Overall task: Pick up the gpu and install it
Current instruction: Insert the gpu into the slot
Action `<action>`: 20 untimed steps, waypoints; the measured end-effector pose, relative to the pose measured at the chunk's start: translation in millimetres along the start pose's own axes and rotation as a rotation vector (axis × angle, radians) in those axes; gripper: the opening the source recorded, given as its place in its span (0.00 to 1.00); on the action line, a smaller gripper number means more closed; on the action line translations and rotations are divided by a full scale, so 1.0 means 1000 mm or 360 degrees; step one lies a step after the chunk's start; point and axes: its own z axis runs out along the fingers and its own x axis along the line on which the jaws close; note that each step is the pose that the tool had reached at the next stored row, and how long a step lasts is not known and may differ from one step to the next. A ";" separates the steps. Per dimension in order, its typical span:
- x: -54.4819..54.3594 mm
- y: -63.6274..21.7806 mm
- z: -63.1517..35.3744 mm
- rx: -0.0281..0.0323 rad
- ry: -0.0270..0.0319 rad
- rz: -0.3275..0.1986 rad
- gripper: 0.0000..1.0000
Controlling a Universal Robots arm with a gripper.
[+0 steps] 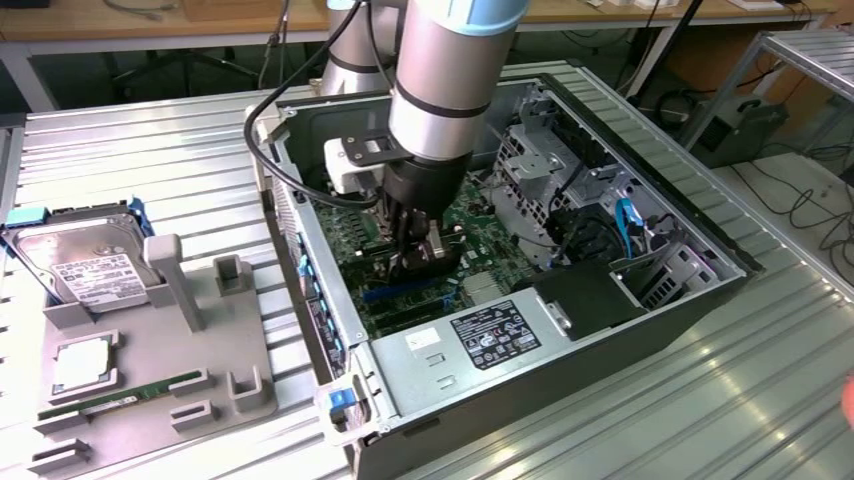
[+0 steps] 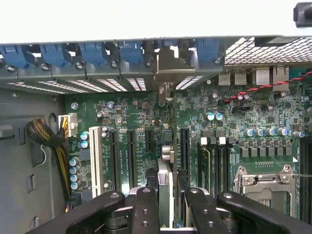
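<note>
Gripper fingers [image 2: 146, 214] stand clamped on the gpu [image 2: 165, 170], a thin dark expansion card seen edge-on in the wrist view, with its silver metal bracket [image 2: 168, 68] reaching up to the row of blue slot clips [image 2: 131, 51] at the back of the case. In the exterior view the black gripper [image 1: 420, 255] on the silver arm [image 1: 447, 70] is sunk deep inside the open black computer case [image 1: 641, 300], right over the green motherboard [image 1: 467, 215]. The pick-up is done: the card is off the grey holder tray [image 1: 160, 370] on the exterior view's left, where a silver hard drive with a white label [image 1: 80, 265] and a long green memory stick [image 1: 120, 395] lie. The card appears lined up with a black expansion slot [image 2: 184, 146], its bracket at the rear opening. Whether its edge connector is fully seated cannot be told from here, so the install looks nearly finished, with the release not yet made.
</note>
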 end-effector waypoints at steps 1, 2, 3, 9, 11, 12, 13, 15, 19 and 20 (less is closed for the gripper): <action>0.000 0.0000 0.0004 0.00000 -0.00002 0.0000 0.26; 0.000 0.0000 0.0009 0.00000 -0.00001 0.0000 0.26; 0.000 0.0000 0.0014 0.00000 -0.00002 0.0000 0.26; 0.000 0.0000 0.0035 -0.00004 0.00008 0.0000 0.26; 0.000 0.0001 0.0040 -0.00005 0.00010 0.0000 0.26; 0.000 0.0001 0.0043 -0.00004 0.00008 0.0000 0.26; 0.001 0.0001 0.0048 -0.00003 0.00004 0.0000 0.26; 0.001 0.0000 0.0064 -0.00005 0.00008 0.0000 0.26; 0.002 -0.0002 0.0099 -0.00004 0.00007 0.0000 0.26; 0.002 -0.0002 0.0098 -0.00006 0.00009 0.0000 0.26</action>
